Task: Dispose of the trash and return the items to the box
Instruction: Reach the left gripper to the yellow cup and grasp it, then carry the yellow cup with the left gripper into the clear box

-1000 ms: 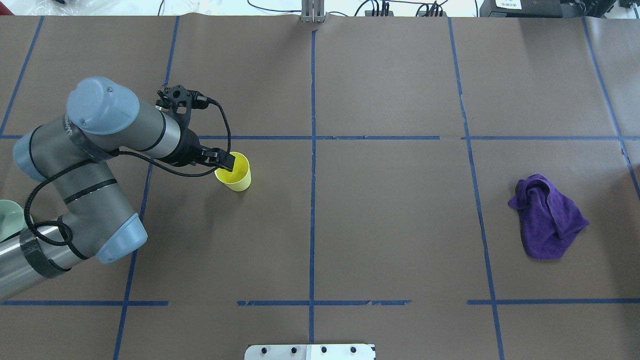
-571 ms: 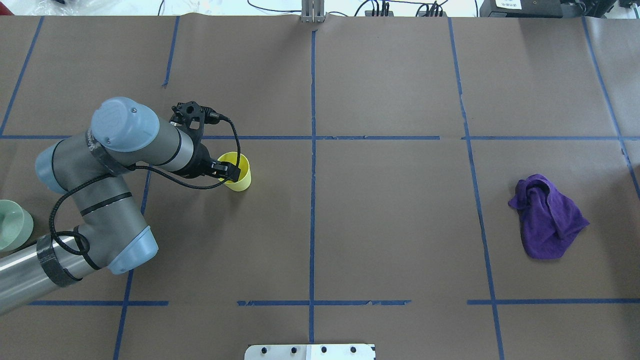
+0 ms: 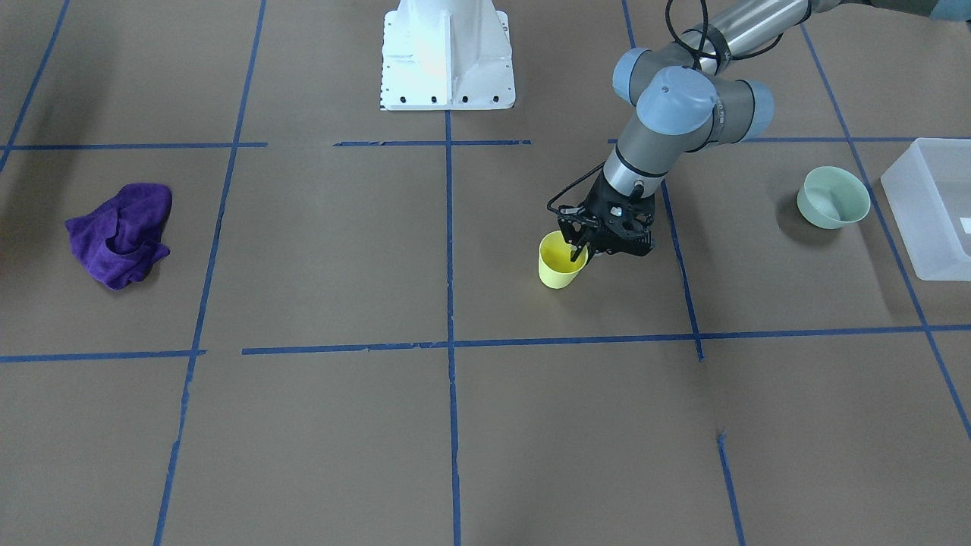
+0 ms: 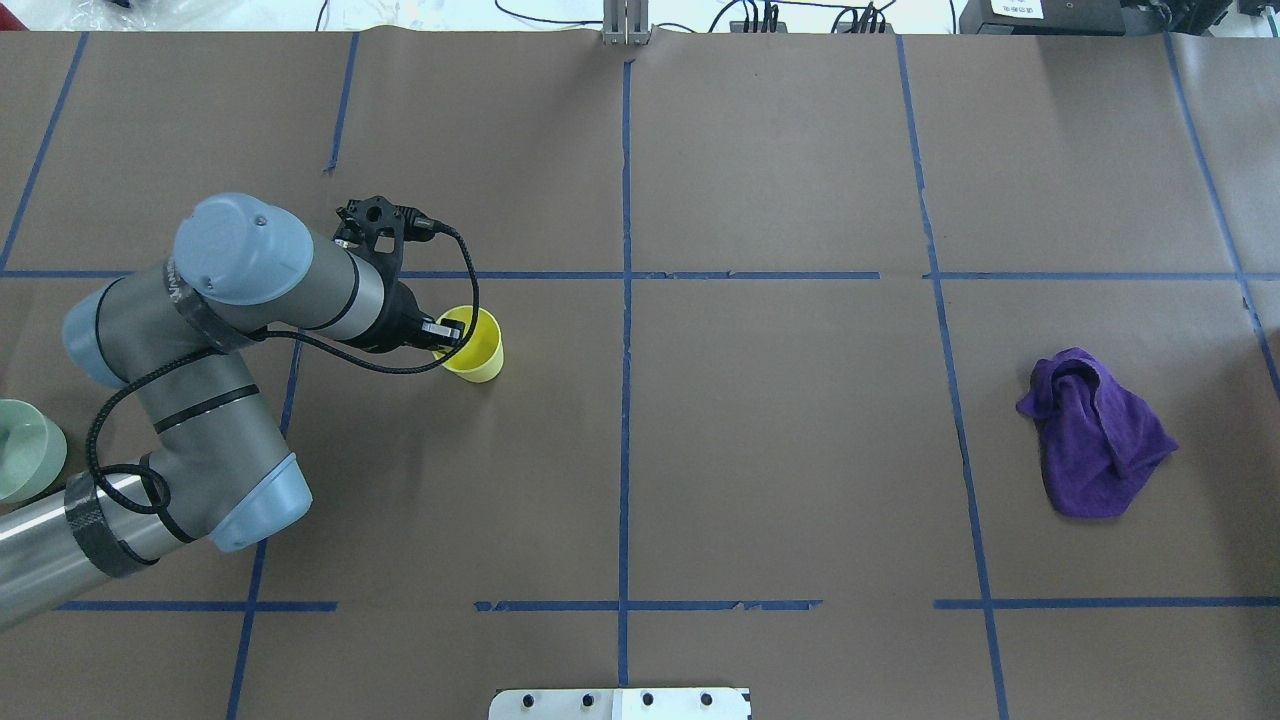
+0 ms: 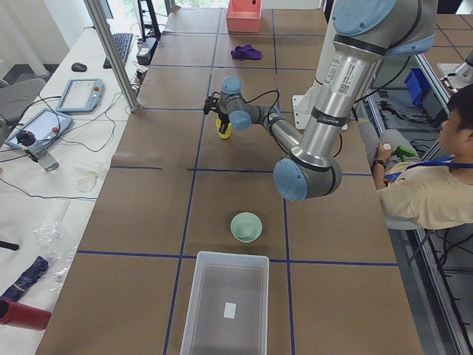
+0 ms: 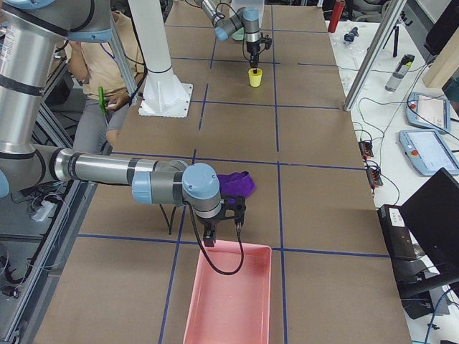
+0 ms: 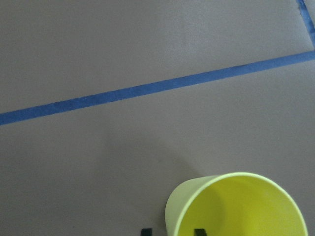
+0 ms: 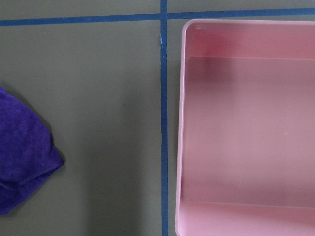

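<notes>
The yellow cup [image 4: 478, 345] stands upright on the brown table, left of centre; it also shows in the front view [image 3: 560, 264]. My left gripper [image 4: 447, 332] is closing and straddles the cup's rim, with one fingertip [image 7: 198, 231] inside and the other outside, neither pressing the wall. The mint-green bowl [image 3: 833, 197] sits further left, beside the translucent white box [image 3: 929, 205]. My right gripper [image 6: 215, 222] shows only in the right side view, between the purple cloth and the pink bin; it is wide open.
A crumpled purple cloth [image 4: 1095, 435] lies on the right side of the table. A pink bin [image 8: 246, 123] stands at the table's right end, next to the cloth. The white robot base [image 3: 447, 53] stands at mid-table. An operator [image 5: 429, 185] sits behind the robot.
My left arm has come down slightly, so the gripper sits lower over the cup's rim. The cup has stayed in place.
</notes>
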Robot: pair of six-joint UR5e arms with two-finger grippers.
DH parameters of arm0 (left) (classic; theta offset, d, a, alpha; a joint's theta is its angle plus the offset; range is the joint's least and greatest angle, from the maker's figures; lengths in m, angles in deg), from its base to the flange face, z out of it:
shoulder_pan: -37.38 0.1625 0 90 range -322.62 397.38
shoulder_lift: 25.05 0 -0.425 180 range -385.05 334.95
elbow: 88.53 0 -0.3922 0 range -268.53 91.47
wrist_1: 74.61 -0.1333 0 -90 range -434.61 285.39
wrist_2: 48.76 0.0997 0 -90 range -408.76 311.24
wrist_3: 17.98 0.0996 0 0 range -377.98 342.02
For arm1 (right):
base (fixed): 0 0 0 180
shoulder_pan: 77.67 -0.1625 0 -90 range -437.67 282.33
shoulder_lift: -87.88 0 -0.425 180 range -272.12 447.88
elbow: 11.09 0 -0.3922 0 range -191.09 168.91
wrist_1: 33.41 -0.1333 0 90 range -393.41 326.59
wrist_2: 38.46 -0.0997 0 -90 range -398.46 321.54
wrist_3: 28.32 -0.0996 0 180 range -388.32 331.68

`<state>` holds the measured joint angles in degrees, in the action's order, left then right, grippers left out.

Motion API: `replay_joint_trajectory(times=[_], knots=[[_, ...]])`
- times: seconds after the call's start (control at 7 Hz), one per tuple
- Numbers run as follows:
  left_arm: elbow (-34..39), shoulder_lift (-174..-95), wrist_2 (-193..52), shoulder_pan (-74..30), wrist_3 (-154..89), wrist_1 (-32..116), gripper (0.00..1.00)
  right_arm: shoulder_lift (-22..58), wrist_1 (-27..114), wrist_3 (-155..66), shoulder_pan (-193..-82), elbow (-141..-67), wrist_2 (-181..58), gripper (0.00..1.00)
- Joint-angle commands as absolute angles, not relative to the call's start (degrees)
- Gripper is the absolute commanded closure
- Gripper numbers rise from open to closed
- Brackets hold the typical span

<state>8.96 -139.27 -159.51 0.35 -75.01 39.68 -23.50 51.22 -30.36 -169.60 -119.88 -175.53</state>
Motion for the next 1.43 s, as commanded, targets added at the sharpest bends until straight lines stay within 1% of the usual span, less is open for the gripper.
replay_joint_trajectory(times=[0.0, 0.14, 0.29, 0.57, 0.71, 0.86, 1.0, 1.14, 1.29], knots=[[17.75, -134.42, -159.5, -1.72, -77.39, 39.56, 1.0, -23.48, 50.79, -30.34, -169.51, -120.16, -175.4, 0.0], [25.65, -128.03, -159.94, -4.87, -77.04, 39.56, 1.0, -23.48, 47.57, -30.6, -169.51, -120.17, -175.57, 0.0], [28.08, -123.27, -159.94, -9.33, -75.91, 39.99, 1.0, -23.39, 46.31, -31.13, -169.51, -120.17, -175.66, 0.0], [29.24, -114.39, -161.07, -20.04, -54.14, 41.31, 1.0, -22.95, 45.34, -30.7, -169.43, -119.55, -177.05, 0.0], [27.41, -107.64, -167.87, -26.54, -38.0, 44.45, 1.0, -23.56, 42.46, -30.26, -169.34, -119.46, -178.37, 0.0], [17.65, -105.31, -176.03, -38.0, -21.57, 49.79, 1.0, -23.65, 42.26, -30.25, -169.34, -119.38, -178.99, 0.0], [8.42, -104.94, -182.9, -46.04, -8.44, 52.71, 1.0, -23.65, 42.17, -30.17, -169.16, -119.29, -179.0, 0.0], [4.93, -104.24, -183.58, -49.16, -3.61, 52.39, 1.0, -23.65, 42.17, -30.34, -168.73, -118.76, -179.09, 0.0], [4.55, -99.62, -185.5, -50.5, -3.56, 52.3, 1.0, -23.65, 42.08, -30.51, -168.72, -117.89, -180.13, 0.0]])
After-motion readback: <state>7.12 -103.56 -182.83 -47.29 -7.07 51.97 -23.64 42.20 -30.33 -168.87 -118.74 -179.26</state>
